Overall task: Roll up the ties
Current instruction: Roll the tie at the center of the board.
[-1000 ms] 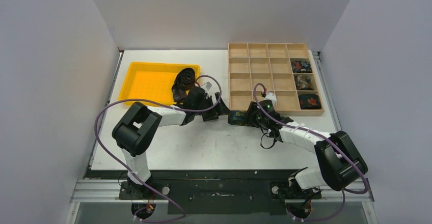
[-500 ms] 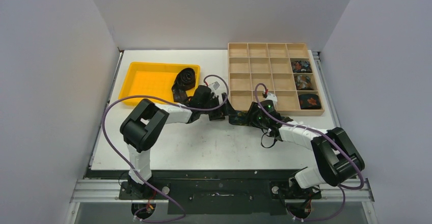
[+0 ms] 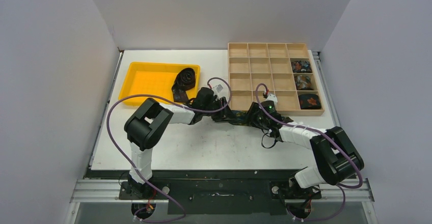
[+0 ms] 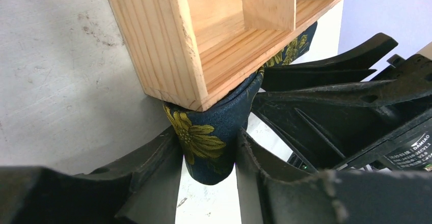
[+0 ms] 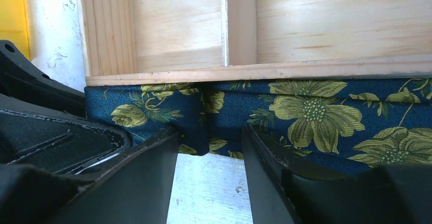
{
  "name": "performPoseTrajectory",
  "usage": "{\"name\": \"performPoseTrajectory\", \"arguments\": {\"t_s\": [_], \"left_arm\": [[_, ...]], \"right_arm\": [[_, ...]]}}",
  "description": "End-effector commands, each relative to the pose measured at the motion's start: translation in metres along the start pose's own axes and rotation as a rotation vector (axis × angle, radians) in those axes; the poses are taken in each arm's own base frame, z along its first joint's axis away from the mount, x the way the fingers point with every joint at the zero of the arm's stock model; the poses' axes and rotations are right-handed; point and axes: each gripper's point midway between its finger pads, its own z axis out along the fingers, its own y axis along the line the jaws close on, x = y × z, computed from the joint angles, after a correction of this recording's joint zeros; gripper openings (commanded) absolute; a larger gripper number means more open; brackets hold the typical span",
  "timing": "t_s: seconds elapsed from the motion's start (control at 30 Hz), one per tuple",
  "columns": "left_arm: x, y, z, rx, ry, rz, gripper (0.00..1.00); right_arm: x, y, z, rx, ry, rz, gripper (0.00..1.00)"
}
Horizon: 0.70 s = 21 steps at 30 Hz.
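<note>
Navy fabric tie with yellow flower print [image 3: 235,117] [image 4: 209,137] [image 5: 305,107] lies on the white table [image 3: 214,142]. It sits against the near wall of the pale wooden compartment tray [image 3: 267,45] [image 4: 163,46], at the tray's near-left corner and touching the wood.

Left gripper [image 3: 224,113] [image 4: 208,142] is clamped on the tie's folded end just under that corner, with its fingers [image 4: 158,163] pressing both sides. Right gripper [image 3: 244,118] [image 5: 210,137] is just to the right, closed on the same tie at a fold, and fabric fills the gap between its fingers [image 5: 147,168]. The two grippers nearly touch.

Three rolled floral ties [image 3: 303,82] sit one each in the three nearest compartments of the tray's right-hand column.

Plain black fabric tie [image 3: 183,79], partly coiled, lies at the right end of the yellow plastic bin [image 3: 147,81] near the table's far-left corner. Its tail reaches the bin's near rim.
</note>
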Motion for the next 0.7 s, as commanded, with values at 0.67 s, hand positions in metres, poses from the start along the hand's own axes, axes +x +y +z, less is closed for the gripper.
{"name": "performPoseTrajectory", "arguments": {"t_s": [0.67], "left_arm": [[0.018, 0.059, -0.096, -0.538, 0.055, 0.170, 0.00]], "right_arm": [[-0.008, 0.019, -0.058, -0.008, -0.080, -0.067, 0.55]]}}
